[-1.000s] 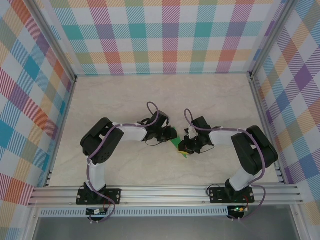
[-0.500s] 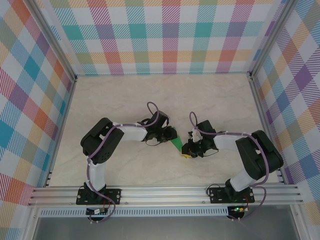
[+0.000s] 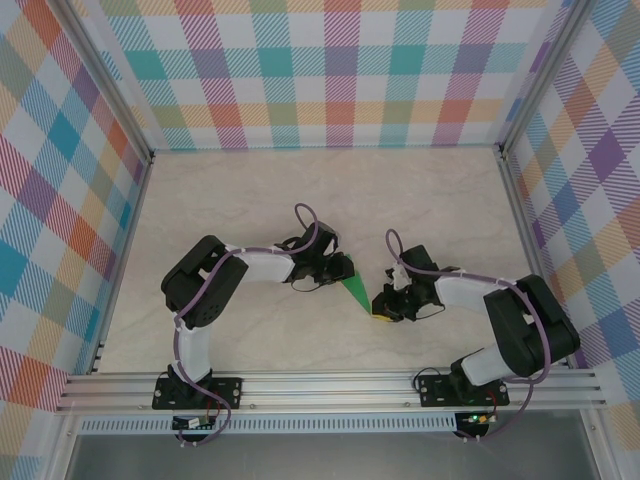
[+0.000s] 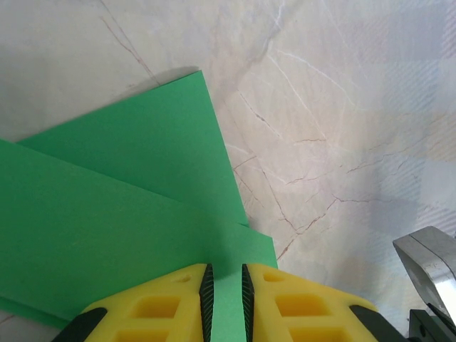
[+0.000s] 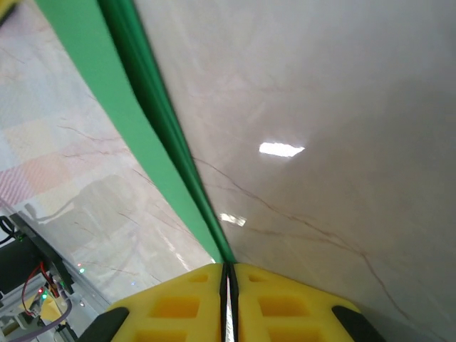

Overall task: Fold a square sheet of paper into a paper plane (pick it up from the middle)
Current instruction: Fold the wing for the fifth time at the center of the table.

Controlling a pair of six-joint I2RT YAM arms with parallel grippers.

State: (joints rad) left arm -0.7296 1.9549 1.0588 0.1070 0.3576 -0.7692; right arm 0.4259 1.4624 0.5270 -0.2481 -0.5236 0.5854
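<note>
The square sheet of paper is folded into a slim green dart, the paper plane [image 3: 354, 290], lying mid-table with its point toward the near right. My left gripper [image 3: 344, 274] sits at its wide end. In the left wrist view the layered green paper [image 4: 128, 214] runs into the narrow gap between my left gripper's [image 4: 224, 274] yellow fingers [image 4: 164, 306], which are slightly apart over it. My right gripper [image 3: 382, 311] is at the dart's point. In the right wrist view its jaws [image 5: 229, 269] are pinched together on the tip of the long green fold [image 5: 135, 107].
The marble tabletop [image 3: 300, 200] is bounded by plaid walls [image 3: 330, 70] at the back and both sides. An aluminium rail [image 3: 330, 385] carrying both arm bases runs along the near edge.
My right gripper has slid right and slightly nearer along the fold to the dart's point, uncovering more green paper. The left gripper has stayed put.
</note>
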